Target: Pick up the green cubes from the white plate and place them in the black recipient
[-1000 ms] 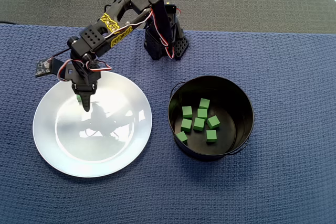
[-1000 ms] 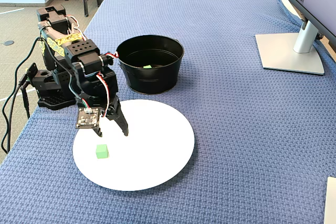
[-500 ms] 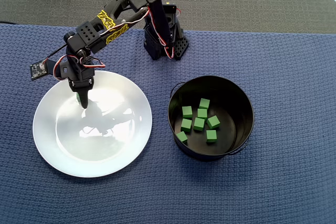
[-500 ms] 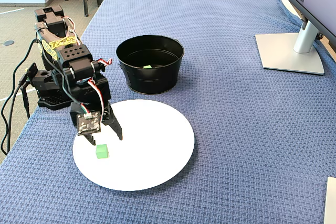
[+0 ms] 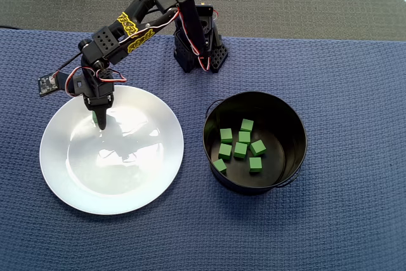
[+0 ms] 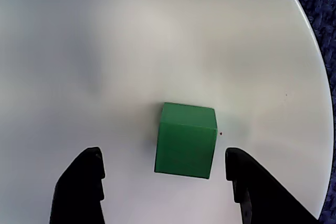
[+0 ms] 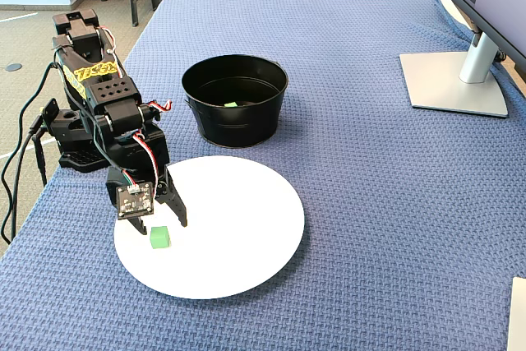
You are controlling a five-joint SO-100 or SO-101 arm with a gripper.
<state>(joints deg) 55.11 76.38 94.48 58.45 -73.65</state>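
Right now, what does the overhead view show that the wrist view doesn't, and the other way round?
Only the overhead view shows the black pot with eight green cubes inside, the arm's base, and the blue cloth all round. Only the wrist view shows the last cube whole, resting on the plate between the tool's open fingers, touched by neither; from overhead the tool hides most of it. Both show the white plate and the tool over it.

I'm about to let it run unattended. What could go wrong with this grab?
The pincer is open astride the last green cube, which sits turned and off-centre, nearer one finger; closing may twist it or push it away. The glossy white plate could let it slide.
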